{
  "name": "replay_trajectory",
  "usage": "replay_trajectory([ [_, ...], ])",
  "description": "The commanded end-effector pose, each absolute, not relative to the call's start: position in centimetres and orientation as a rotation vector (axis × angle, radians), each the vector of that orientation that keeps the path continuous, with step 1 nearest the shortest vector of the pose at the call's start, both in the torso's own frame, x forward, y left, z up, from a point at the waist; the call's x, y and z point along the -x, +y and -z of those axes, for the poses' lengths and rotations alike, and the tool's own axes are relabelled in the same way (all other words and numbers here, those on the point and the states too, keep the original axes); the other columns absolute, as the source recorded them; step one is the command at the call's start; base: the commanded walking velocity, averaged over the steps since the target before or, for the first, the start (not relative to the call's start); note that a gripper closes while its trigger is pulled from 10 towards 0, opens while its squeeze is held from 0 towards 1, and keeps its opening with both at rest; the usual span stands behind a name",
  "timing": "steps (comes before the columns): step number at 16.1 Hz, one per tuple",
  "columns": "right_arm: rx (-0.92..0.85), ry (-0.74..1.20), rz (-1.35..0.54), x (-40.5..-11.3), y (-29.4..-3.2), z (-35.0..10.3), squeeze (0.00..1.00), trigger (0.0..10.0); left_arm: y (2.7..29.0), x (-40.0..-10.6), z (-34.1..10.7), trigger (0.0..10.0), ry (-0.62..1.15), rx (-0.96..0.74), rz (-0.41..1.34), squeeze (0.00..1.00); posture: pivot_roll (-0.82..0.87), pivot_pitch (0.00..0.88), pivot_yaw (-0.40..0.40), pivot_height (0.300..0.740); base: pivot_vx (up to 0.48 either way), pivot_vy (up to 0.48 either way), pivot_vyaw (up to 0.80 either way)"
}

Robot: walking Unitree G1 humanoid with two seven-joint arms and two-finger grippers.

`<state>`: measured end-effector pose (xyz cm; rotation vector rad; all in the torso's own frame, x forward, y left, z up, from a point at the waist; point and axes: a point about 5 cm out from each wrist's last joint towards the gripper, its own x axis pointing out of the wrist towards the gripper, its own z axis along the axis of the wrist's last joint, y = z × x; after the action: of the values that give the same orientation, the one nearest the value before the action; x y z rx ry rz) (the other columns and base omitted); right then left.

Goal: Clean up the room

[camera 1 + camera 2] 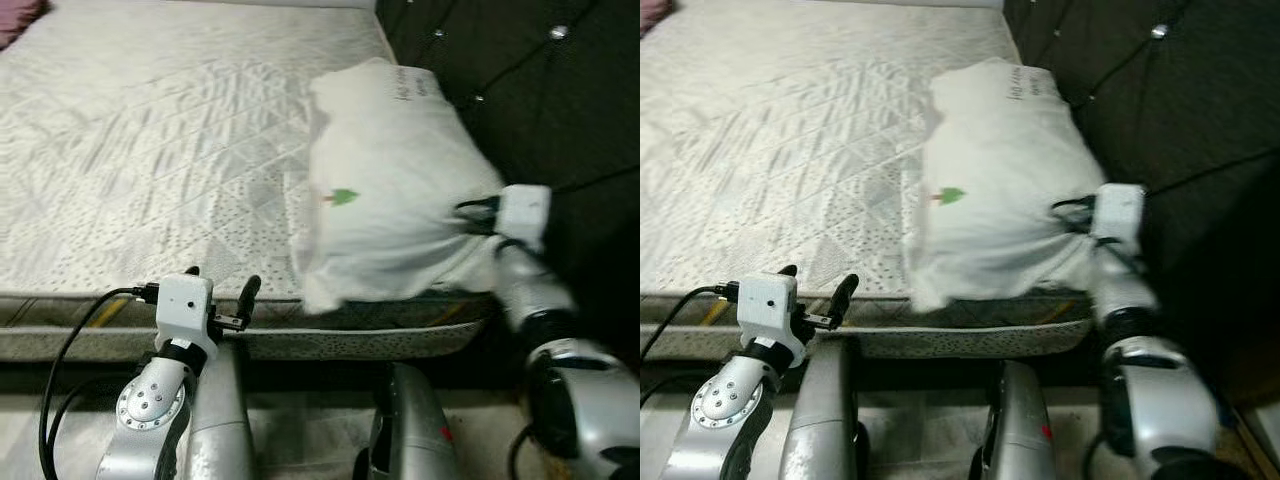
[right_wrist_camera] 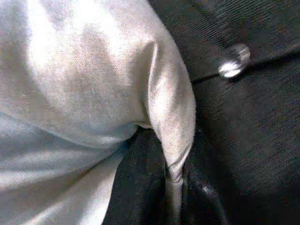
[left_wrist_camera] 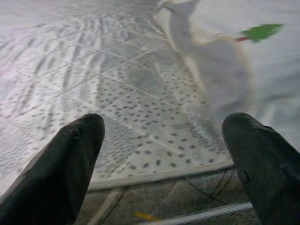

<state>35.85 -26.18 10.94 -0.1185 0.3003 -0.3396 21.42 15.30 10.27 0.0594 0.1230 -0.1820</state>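
The right gripper [image 2: 176,187] pinches the white pillow [image 1: 395,185] over the bed [image 1: 150,150] by the headboard [image 1: 540,90]; the left gripper [image 3: 161,154] is wide open at the bed's edge.

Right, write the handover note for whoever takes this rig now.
Right gripper: shut on a pinch of the white pillow, next to the dark headboard.
Left gripper: open, holding nothing, hovering at the near edge of the mattress.
Pillow: at the mattress's right side by the headboard, its lower corner hanging past the near edge.
Done: pillow gripped.
Left: probably settle the pillow flat against the headboard, then release.
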Motion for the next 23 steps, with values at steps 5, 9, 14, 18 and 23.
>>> replay_trajectory([
  [5,0.192,0.262,0.49,-34.2,-30.2,-11.7,0.0,0.0,15.3,-21.4,-10.2,10.0,0.126,-0.065,0.178,0.0,0.06,0.0,-0.062,0.536,0.0,0.0,0.0],
  [9,0.15,0.329,0.358,-32.8,-27.2,-8.2,0.0,8.5,15.2,-21.6,-10.2,10.0,0.125,-0.068,0.183,0.0,0.05,0.0,-0.056,0.536,0.0,0.0,0.0],
  [14,0.123,0.266,0.26,-33.1,-24.1,-8.2,1.0,10.0,15.6,-21.9,-10.2,10.0,0.126,-0.068,0.147,0.0,0.05,0.0,-0.056,0.536,0.0,0.0,0.0],
  [18,0.206,0.182,0.226,-34.1,-24.2,-10.4,1.0,10.0,16.5,-22.9,-10.7,10.0,0.106,-0.086,0.051,0.0,0.04,0.0,-0.041,0.536,0.0,0.0,0.0],
  [23,0.152,0.024,0.128,-33.9,-21.7,-12.3,1.0,10.0,17.5,-24.0,-12.1,10.0,0.054,-0.036,-0.022,0.0,0.03,0.0,-0.036,0.536,0.0,0.0,0.0],
])
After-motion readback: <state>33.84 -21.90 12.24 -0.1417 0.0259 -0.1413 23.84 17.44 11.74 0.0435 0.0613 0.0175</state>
